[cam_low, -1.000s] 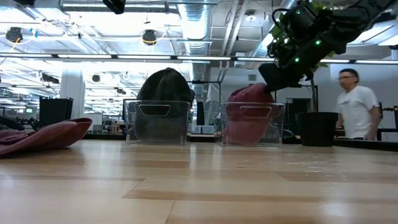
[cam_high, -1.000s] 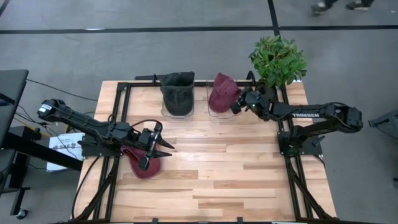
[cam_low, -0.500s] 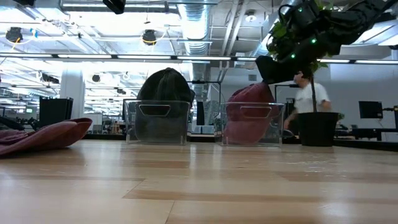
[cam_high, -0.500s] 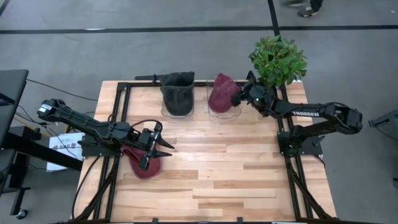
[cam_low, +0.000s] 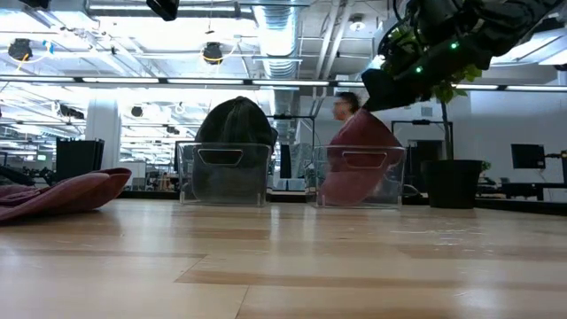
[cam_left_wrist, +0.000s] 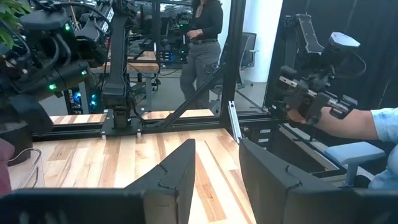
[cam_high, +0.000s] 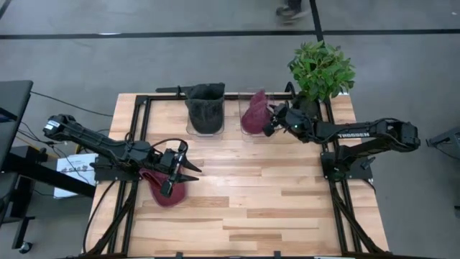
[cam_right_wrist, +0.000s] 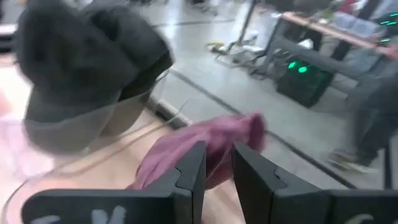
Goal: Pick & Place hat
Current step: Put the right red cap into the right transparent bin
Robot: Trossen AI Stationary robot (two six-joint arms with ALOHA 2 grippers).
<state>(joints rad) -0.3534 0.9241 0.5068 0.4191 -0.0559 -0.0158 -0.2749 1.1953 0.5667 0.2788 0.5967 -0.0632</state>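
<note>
The right gripper (cam_high: 269,126) is pinching the top of the red hat (cam_high: 254,116) and has just pulled it up taller in the clear bin (cam_low: 359,175) at the far side of the table (cam_high: 287,201), right of the dark hat (cam_high: 205,106). Even so, it is probably leaving the hat there rather than lifting it out. The left gripper (cam_high: 188,167) is waiting with its fingers apart and empty, over another red hat (cam_high: 164,193) at the near left.

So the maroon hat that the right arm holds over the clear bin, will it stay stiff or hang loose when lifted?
Probably loose: the maroon hat hangs stretched down from the right gripper into the clear bin, so it looks like soft cloth. It seems light, since a narrow pinch carries it. It may swing or catch the bin's rim, as part of it sticks up above the edge.
</note>
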